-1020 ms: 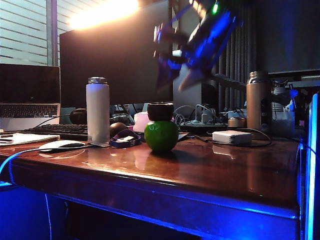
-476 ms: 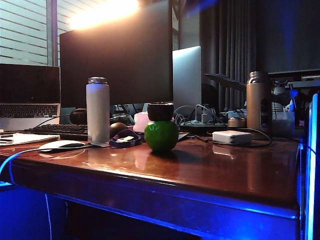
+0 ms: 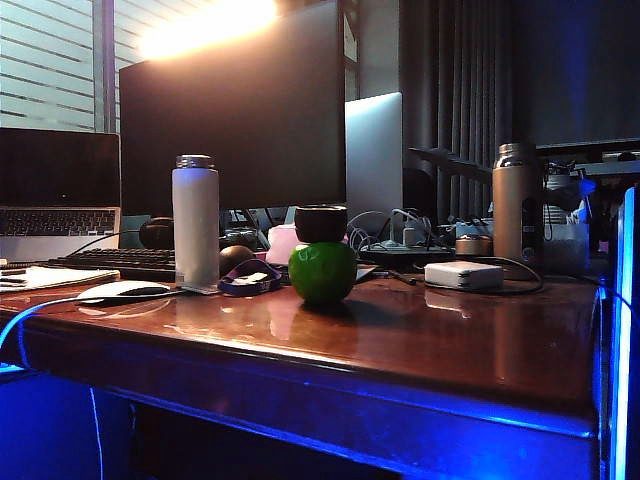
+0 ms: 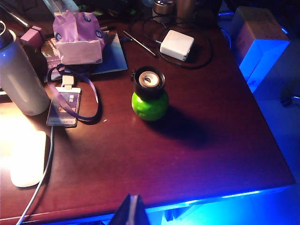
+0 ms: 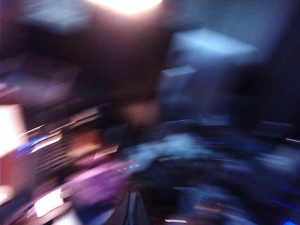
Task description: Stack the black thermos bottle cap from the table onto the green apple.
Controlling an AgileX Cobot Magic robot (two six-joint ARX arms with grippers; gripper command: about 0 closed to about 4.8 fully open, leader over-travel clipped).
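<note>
The black thermos bottle cap [image 3: 321,223] sits upright on top of the green apple [image 3: 322,272], which rests on the table [image 3: 420,340]. From above, the cap [image 4: 149,82] shows a pale ring inside its rim and the apple [image 4: 150,104] bulges out beneath it. My left gripper [image 4: 132,210] is shut and empty, hanging over the table's front edge, well away from the apple. My right gripper [image 5: 131,208] is shut with nothing in it; its view is heavily blurred. Neither gripper shows in the exterior view.
A white bottle [image 3: 195,221] stands left of the apple, with a lanyard and card [image 4: 65,101] beside it. A tan flask [image 3: 513,203] and a white power brick [image 3: 462,275] sit to the right. Monitor, keyboard [image 3: 110,262] and mouse [image 3: 125,290] fill the back left.
The right arm, blurred above the apple a second ago, has lifted out of the exterior view. The cap stays on the apple. The left arm has not moved.
</note>
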